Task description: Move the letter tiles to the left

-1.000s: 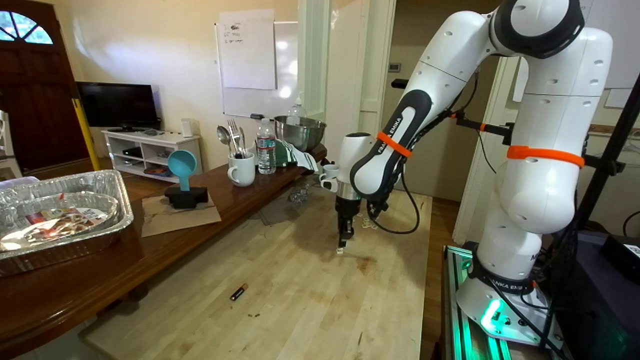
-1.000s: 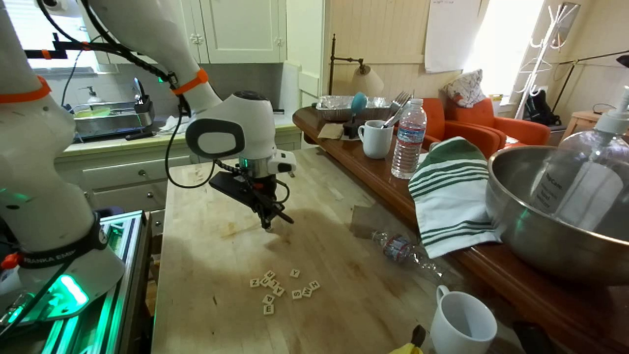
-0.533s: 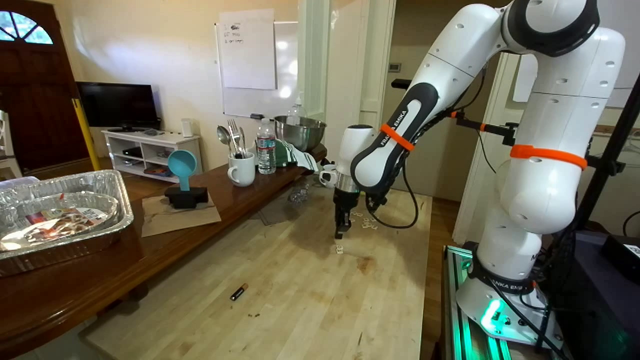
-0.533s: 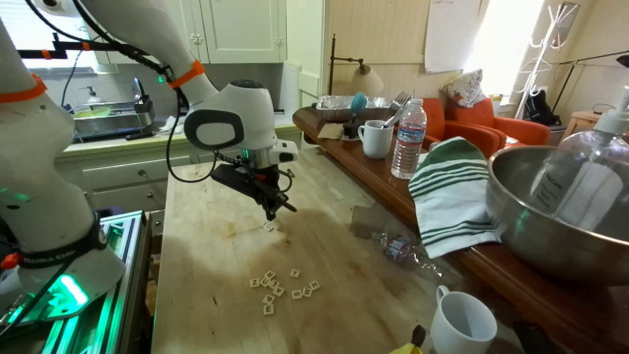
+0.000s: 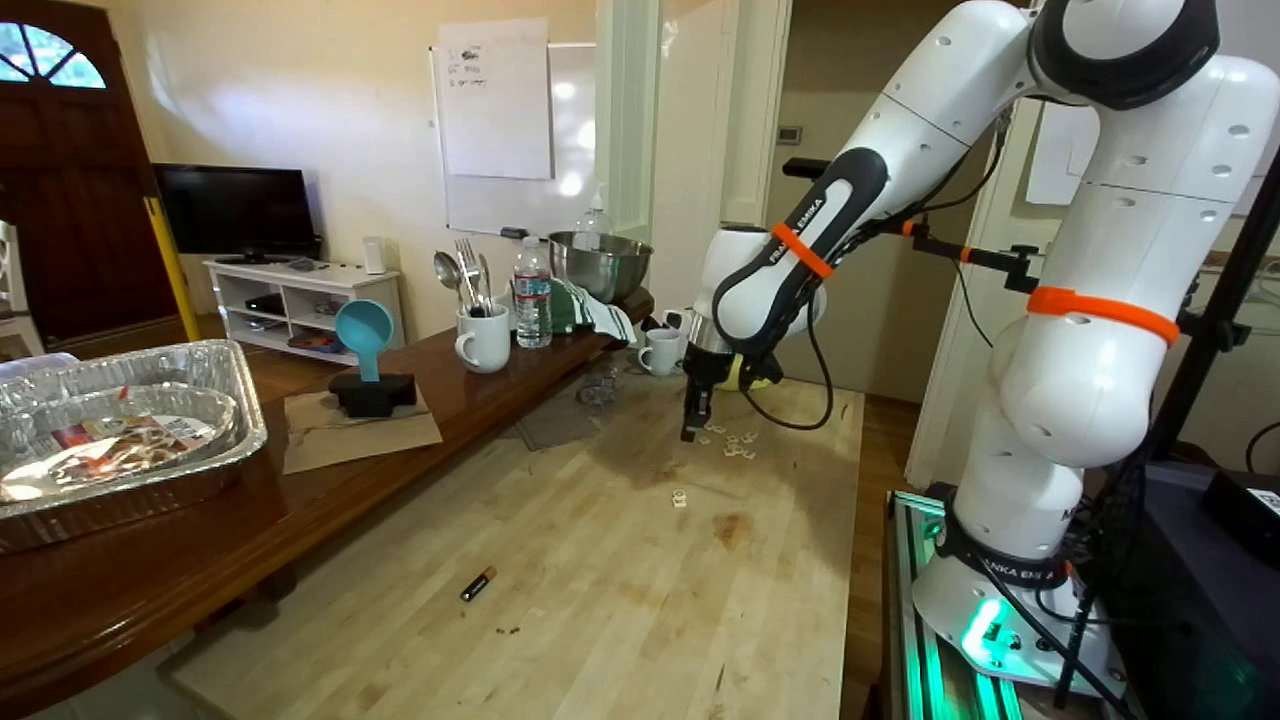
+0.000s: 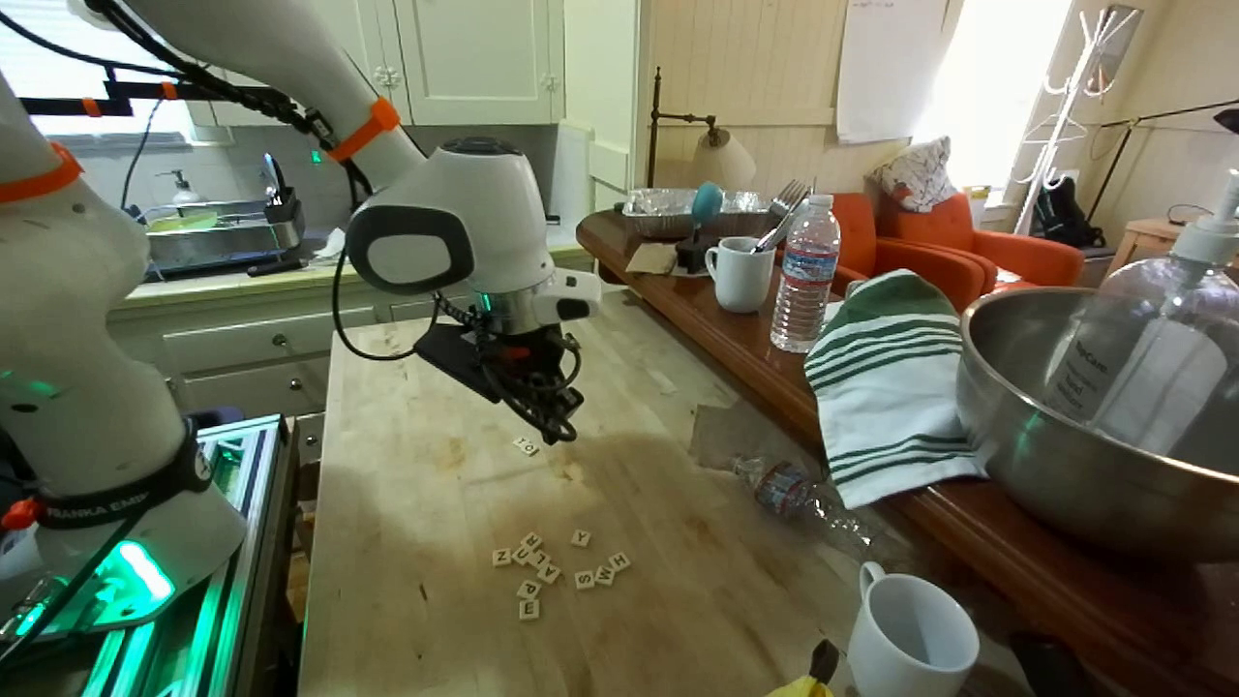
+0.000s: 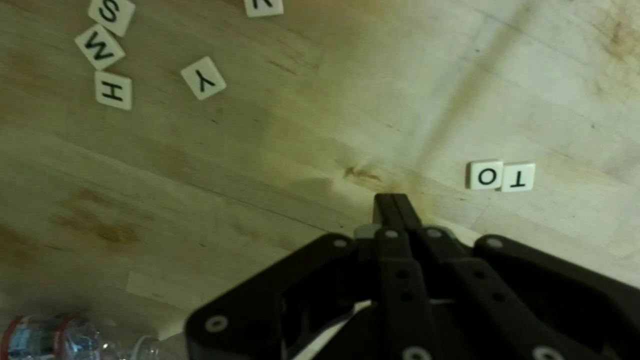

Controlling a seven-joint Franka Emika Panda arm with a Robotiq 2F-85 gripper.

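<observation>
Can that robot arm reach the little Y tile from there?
Probably yes. In the wrist view, only wooden tabletop shows between the fingers and the Y tile, which lies apart from other letter tiles. The fingers are shut, so gripping it would likely mean opening them.

The white arm has orange bands, looping black cables and black fingers with pale screws.

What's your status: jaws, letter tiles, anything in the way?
Jaws shut, empty, above table. O tile and T tile together, apart from other tiles. Lying bottle aside, likely not blocking.
</observation>
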